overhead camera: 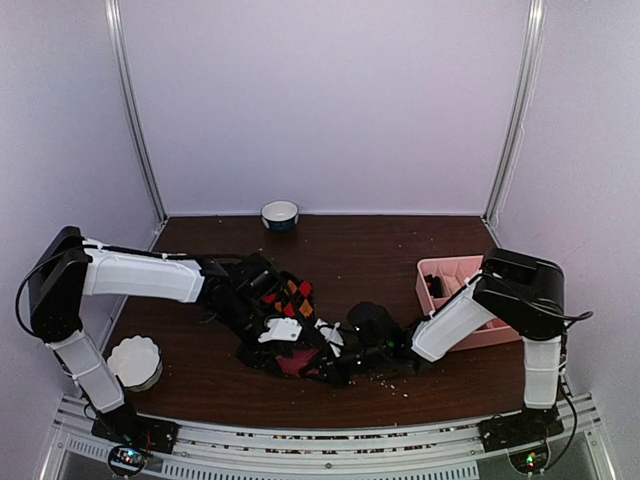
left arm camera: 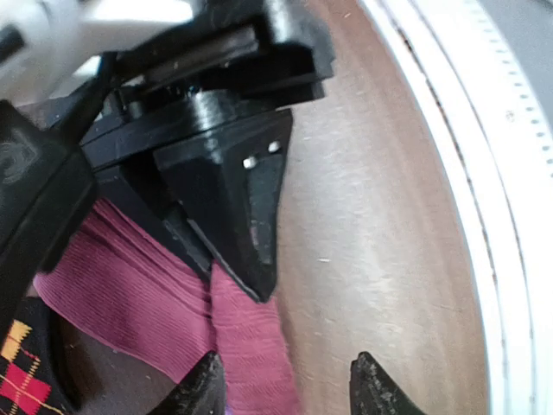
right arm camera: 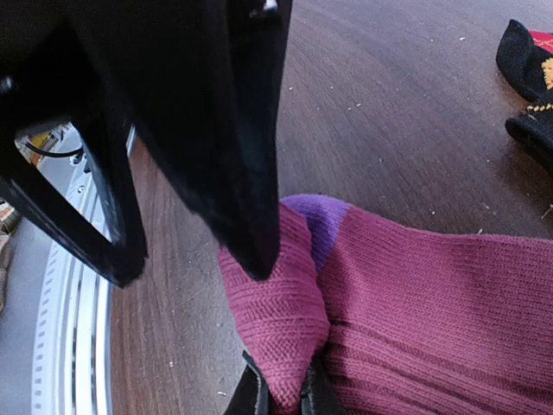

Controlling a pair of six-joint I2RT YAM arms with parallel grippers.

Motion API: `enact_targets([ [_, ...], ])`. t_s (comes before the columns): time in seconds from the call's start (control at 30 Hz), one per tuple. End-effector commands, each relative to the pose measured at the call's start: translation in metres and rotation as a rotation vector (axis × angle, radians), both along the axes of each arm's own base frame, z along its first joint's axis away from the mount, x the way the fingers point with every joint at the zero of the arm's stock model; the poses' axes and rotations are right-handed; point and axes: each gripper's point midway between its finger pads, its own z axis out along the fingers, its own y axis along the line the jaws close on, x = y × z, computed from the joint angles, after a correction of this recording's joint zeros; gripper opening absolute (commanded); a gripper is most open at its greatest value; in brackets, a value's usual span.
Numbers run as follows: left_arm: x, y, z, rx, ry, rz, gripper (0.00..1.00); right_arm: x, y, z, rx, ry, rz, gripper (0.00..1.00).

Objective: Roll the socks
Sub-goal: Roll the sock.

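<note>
**A:** Wide view first: the brown bench (overhead camera: 400, 250), with both arms leaning in toward the middle of its near edge. The left arm (overhead camera: 140, 275) comes from the left and the right arm (overhead camera: 460, 320) from the right.

**B:** The pink tray (overhead camera: 445, 262) sits at the right edge, and the right forearm crosses in front of it. There's a white fluted bowl (overhead camera: 133, 362) by the near-left corner and a smaller bowl (overhead camera: 280, 214) at the middle of the far edge.

**A:** Socks now. The argyle sock (overhead camera: 290, 298) lies around mid-bench, partly under the left wrist. The magenta sock (right arm camera: 415, 303) is closer to the near edge, right where the two tools meet.

**B:** Look at the right gripper (right arm camera: 283, 393). Its fingers are squeezed together on a raised fold of the magenta sock, just beside a purple patch.

**A:** The left gripper (left arm camera: 285, 389) is the opposite, fingertips spread wide. One tip is against the magenta ribbing and the other is over bare wood, with nothing clamped between them.

**B:** And in the left wrist view the other tool's black finger comes down onto that same ribbing.
</note>
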Motion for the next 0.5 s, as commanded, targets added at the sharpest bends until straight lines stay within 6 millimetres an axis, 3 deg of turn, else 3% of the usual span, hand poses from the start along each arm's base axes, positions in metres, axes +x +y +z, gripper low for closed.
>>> enact_targets([
  [0.0,0.030,-0.009,-0.012,0.016,-0.140,0.029,0.51,-0.029,-0.069,-0.096,-0.341,0.231,-0.063,0.00],
  [0.13,0.041,-0.013,-0.015,0.024,-0.178,0.064,0.53,-0.031,-0.071,-0.098,-0.348,0.230,-0.054,0.00],
  [0.3,0.038,-0.009,-0.025,0.073,-0.149,0.040,0.48,-0.034,-0.075,-0.103,-0.363,0.233,-0.047,0.00],
  [0.47,0.021,-0.010,-0.032,0.103,-0.030,-0.028,0.23,-0.033,-0.074,-0.099,-0.335,0.220,-0.051,0.00],
])
